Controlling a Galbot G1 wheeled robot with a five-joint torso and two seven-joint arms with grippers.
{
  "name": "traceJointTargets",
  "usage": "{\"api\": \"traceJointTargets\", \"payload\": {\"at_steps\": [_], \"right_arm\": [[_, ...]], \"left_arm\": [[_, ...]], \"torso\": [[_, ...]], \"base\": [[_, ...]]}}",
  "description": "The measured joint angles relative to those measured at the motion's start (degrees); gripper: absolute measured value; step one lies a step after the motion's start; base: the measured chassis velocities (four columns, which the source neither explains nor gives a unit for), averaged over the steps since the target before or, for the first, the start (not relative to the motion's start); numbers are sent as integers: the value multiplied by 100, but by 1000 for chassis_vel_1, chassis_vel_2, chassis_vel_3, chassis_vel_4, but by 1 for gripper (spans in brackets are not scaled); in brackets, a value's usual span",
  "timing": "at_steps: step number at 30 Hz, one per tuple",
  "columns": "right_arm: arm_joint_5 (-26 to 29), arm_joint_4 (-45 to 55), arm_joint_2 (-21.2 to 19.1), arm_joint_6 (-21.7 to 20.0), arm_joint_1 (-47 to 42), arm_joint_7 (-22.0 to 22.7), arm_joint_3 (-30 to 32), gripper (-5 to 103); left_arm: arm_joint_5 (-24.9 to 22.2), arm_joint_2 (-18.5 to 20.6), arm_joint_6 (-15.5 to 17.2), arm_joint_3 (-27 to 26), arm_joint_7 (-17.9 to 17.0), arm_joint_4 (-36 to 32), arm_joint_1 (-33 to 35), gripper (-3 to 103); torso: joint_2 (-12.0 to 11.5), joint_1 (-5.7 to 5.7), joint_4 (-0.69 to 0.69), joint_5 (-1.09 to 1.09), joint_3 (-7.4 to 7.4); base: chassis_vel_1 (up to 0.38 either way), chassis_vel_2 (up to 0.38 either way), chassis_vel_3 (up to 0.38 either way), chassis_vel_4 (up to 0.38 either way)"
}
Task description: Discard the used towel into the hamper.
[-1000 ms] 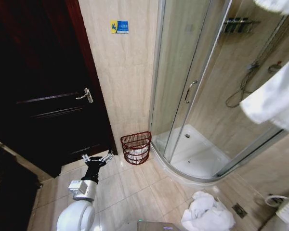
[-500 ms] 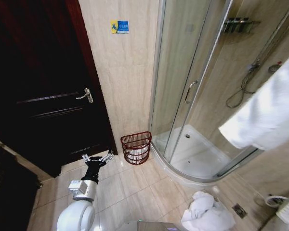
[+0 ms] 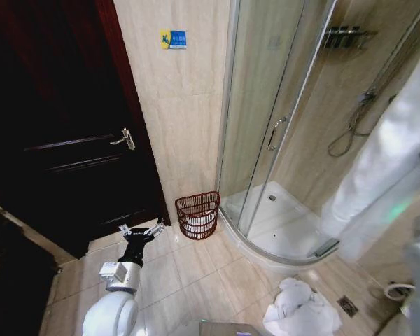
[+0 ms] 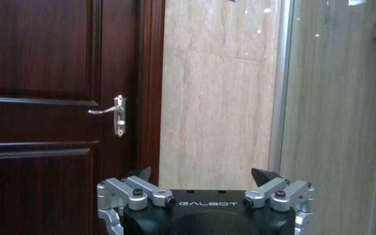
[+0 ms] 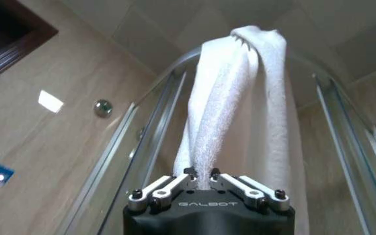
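Since the earlier frames, the white towel (image 3: pixel 395 164) has swung lower and further across the right side of the head view, now hanging in front of the shower enclosure (image 3: pixel 294 126), while the hamper and the left arm are unchanged in place.

At far left, a dark wooden door (image 3: pixel 63 119) with a metal lever handle (image 3: pixel 126 138) is seen. Low in the head view, the left end effector (image 3: pixel 141 231) is held well above the tiled floor (image 3: pixel 196 280), pointed toward the door; in the left wrist view its fingers (image 4: pixel 266 176) are spread wide apart with nothing between them.

The hamper (image 3: pixel 198 214) is found on the floor against the beige wall, between the door frame and the glass shower enclosure, and something white can be made out inside it.

A crumpled pile of white cloth (image 3: pixel 301 311) lies on the floor further right, near the shower tray.

In the right wrist view, the right end effector (image 5: pixel 201 181) is clamped on the towel, which rises as a twisted rope from between its fingers.
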Motion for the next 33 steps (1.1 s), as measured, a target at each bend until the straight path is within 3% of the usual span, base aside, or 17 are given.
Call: {"api": "traceJointTargets", "payload": {"at_steps": [4, 9, 11, 23, 28, 33], "right_arm": [[-477, -42, 298, 232, -162, -29, -293, 4], [-546, 128, 544, 233, -371, -15, -496, 4], [-633, 239, 870, 213, -584, -12, -640, 4], [-750, 248, 1317, 336, -901, -137, -669, 4], [-807, 322, 1333, 495, -946, -146, -649, 4], [-857, 669, 1050, 498, -787, 33, -564, 4]], "left_arm": [[0, -1, 0, 0, 0, 0, 0, 100], [0, 0, 0, 0, 0, 0, 0, 100], [0, 0, 0, 1, 0, 0, 0, 100], [0, 0, 0, 0, 0, 0, 0, 100], [0, 0, 0, 0, 0, 0, 0, 100], [0, 0, 0, 0, 0, 0, 0, 100]], "torso": [[0, 1, 1, 2, 1], [0, 1, 0, 0, 1], [0, 0, -1, 1, 0], [0, 1, 0, 2, 1], [0, 1, 0, 4, 1], [0, 1, 1, 1, 1]], "base": [[0, 0, 0, 0], [0, 0, 0, 0], [0, 0, 0, 0], [0, 0, 0, 0], [0, 0, 0, 0], [0, 0, 0, 0]]}}
